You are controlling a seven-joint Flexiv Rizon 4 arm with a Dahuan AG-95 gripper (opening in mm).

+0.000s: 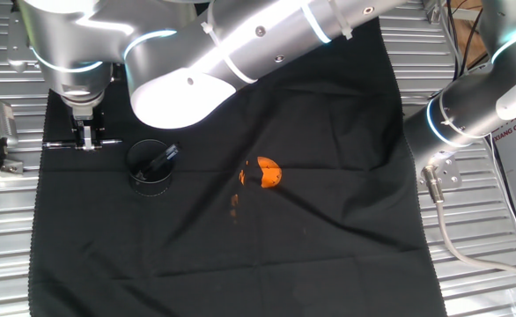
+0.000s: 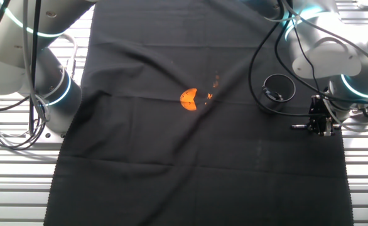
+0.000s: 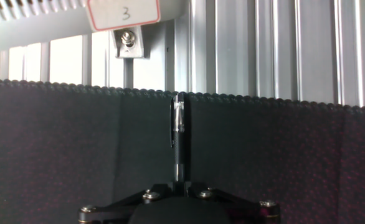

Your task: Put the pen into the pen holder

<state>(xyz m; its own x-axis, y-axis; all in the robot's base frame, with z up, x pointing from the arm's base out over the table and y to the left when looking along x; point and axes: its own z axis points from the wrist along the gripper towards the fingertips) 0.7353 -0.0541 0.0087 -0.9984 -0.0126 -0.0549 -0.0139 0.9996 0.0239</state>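
The pen (image 1: pixel 108 143) is a slender dark stick with silvery glints. It lies level at the cloth's left edge, left of the pen holder. My gripper (image 1: pixel 87 141) points straight down over its middle, with the fingers closed narrowly on it. In the hand view the pen (image 3: pixel 179 127) runs straight out from between my jaws (image 3: pixel 180 184) towards the cloth's hem. The pen holder (image 1: pixel 150 165) is a short round black cup with a thicker dark stick leaning inside. In the other fixed view the gripper (image 2: pixel 322 127) holds the pen (image 2: pixel 299 127) below and right of the holder (image 2: pixel 279 88).
A small orange mark (image 1: pixel 268 173) lies mid-cloth with small orange marks beside it. The black cloth (image 1: pixel 240 246) covers a ribbed metal table (image 1: pixel 3 220). The base of my arm (image 1: pixel 469 114) stands at the right. A metal bracket (image 3: pixel 127 42) sits beyond the cloth's hem.
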